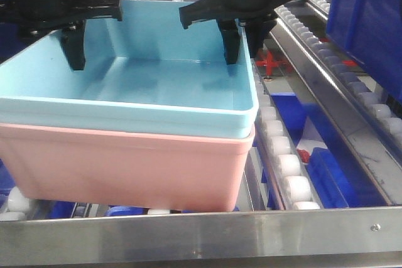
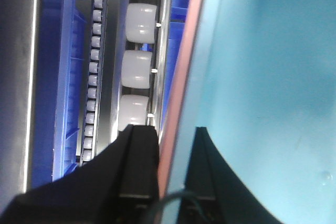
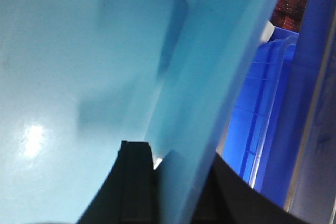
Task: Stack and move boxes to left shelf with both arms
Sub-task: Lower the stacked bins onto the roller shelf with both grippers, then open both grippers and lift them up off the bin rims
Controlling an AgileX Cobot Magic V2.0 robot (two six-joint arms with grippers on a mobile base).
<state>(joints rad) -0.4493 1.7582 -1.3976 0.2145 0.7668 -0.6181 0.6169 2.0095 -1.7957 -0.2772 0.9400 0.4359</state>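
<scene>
The light sky blue box (image 1: 157,73) sits nested inside the salmon pink box (image 1: 125,167). The stack is on the left shelf, over its white rollers (image 1: 290,166) and behind the front steel bar (image 1: 188,236). My left gripper (image 1: 63,51) straddles the stack's left wall. In the left wrist view (image 2: 176,132) its jaws close on the pink rim (image 2: 184,66) and the blue wall (image 2: 262,77). My right gripper (image 1: 243,58) straddles the right wall. In the right wrist view (image 3: 176,150) its jaws close on the blue wall (image 3: 79,77).
Dark blue ribbed crates stand at the upper right (image 1: 370,23) and below the rollers (image 1: 326,180). A second roller rail (image 1: 333,61) slopes along the right. A small red part (image 1: 270,64) lies behind the right gripper. Rollers (image 2: 140,22) run just right of the stack.
</scene>
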